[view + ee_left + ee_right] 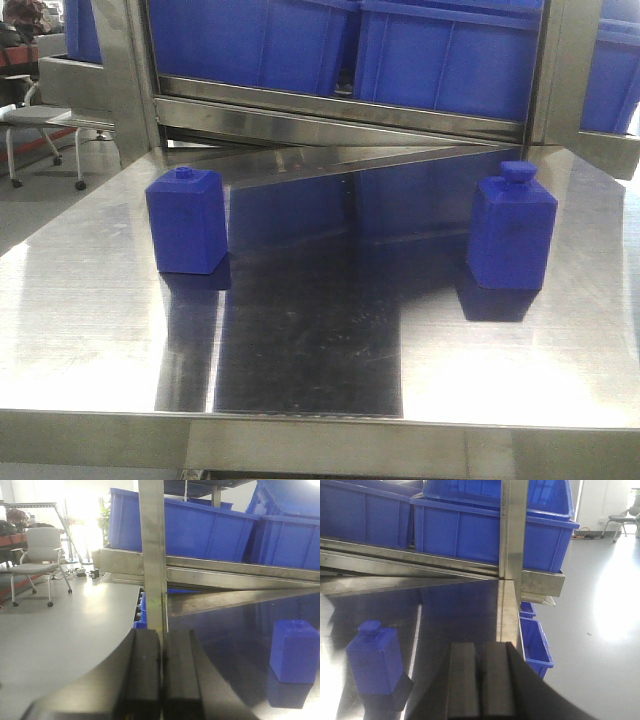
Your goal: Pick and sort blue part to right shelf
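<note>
The task is at its very start: nothing is picked up yet. The blue part point(512, 228) stands upright at the right of the front view, on the steel tabletop point(320, 380), its wide flat cap on top of a short neck. In the right wrist view it sits at the lower left of the frame point(374, 660), well apart from the right pincer point(481, 652). That pincer's two black pads are pressed together with only a seam between them, and it has hold of nothing. The left pincer point(161, 645) looks the same: pads closed flat against each other, empty.

A squatter blue block point(187, 220) with a small round stud stands at the left of the front view, well apart from the blue part. It is the wrong piece and should be left alone.

Large blue bins point(450, 50) fill the steel rack point(340, 110) across the top of the front view, behind the tabletop.

My judgement is that the right arm is the better placed for the grasp. The next move calls for its pincer to open wide, swing toward the lower left of its own view, and close across the squarish body rather than the narrow neck. The glossy plastic may slip on a loose grip.

No brand, label or writing can be read anywhere in these views.
</note>
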Tool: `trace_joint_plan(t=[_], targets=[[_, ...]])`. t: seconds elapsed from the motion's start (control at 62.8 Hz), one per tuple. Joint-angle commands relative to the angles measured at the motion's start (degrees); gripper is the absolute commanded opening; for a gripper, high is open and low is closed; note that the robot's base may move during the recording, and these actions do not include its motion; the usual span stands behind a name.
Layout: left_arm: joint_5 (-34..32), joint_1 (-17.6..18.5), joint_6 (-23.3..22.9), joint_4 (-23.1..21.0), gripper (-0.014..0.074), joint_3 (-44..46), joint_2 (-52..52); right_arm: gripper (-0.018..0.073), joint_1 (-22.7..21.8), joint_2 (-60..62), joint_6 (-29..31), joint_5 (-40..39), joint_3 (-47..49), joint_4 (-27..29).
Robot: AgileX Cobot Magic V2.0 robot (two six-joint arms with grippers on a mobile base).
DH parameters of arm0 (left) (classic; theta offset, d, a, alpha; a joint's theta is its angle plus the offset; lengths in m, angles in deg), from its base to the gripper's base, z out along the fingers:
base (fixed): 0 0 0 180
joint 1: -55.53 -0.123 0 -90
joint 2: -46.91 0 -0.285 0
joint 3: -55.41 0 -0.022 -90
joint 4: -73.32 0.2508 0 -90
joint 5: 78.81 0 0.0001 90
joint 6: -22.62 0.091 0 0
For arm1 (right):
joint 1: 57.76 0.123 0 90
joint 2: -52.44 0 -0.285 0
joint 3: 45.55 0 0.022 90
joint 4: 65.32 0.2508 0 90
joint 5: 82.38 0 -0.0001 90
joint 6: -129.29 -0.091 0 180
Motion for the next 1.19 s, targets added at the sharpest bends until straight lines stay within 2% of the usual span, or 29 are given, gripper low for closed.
trace_joint_plan(t=[0.0,0.302,0.621,0.732,0.843,0.875,0.987,1.098,1.178], targets=[[-4.71,0.36,-0.43,-0.38,0.0123,-1.23,1.27,0.0046,0.03,-2.24,-0.08,-1.36,4.61,0.01],[-4.71,0.36,-0.43,-0.38,0.0123,-1.23,1.27,0.0046,0.03,-13.11,-0.55,-0.28,13.43,0.28],[-4.71,0.36,-0.43,-0.38,0.0123,-1.23,1.27,0.0054,0.14,-25.99,-0.88,-0.13,17.87,0.28],[-4.71,0.36,-0.43,-0.38,0.0123,-1.23,1.27,0.0142,0.21,-29.98,-1.26,-0.01,19.63,0.21],[-4.71,0.36,-0.43,-0.38,0.0123,-1.23,1.27,0.0325,0.21,-33.69,-2.45,0.78,21.71,0.01],[-4.71,0.36,-0.43,-0.38,0.0123,-1.23,1.27,0.0408,0.21,-35.53,-3.84,2.00,22.53,0.01],[-4.71,0.36,-0.43,-0.38,0.0123,-1.23,1.27,0.0550,0.21,-40.39,-11.12,6.20,25.20,-0.35],[-4.71,0.36,-0.43,-0.38,0.0123,-1.23,1.27,0.0575,1.79,-45.34,-16.72,11.74,29.15,-2.97],[-4.71,0.36,-0.43,-0.38,0.0123,-1.23,1.27,0.0573,4.29,-49.17,-18.08,16.89,32.84,-5.70]])
